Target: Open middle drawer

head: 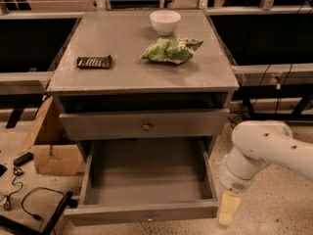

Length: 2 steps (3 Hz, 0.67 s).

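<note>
Knob (149, 219) of middle drawer (146, 182) sits left of claw (229, 210), front running crosswise; claw's grip we cannot tell.

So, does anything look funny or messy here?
Nothing is spilled or broken. The middle drawer sits pulled wide open, while the drawer above looks partly open. A crumpled green bag lies on the cabinet top. The claw hangs by the open drawer's right front corner.

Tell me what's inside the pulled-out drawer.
The middle drawer shows only its bare grey floor; nothing lies in the visible part. Its back strip is hidden under the upper drawer. The claw hangs outside, by its front right corner.
</note>
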Each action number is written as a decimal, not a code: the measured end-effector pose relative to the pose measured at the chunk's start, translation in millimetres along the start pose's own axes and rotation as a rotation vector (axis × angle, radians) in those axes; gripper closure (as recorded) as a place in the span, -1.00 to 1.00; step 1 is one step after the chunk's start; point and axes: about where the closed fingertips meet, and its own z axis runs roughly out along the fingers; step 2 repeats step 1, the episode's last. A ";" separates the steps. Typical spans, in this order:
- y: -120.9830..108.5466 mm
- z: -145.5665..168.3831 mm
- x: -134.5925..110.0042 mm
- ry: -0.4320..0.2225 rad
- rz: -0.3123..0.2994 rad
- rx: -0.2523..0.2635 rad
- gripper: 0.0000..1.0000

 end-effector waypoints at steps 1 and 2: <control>10.8 -98.0 7.3 -0.016 -0.073 0.092 -1.00; 10.8 -98.0 7.3 -0.016 -0.073 0.092 -1.00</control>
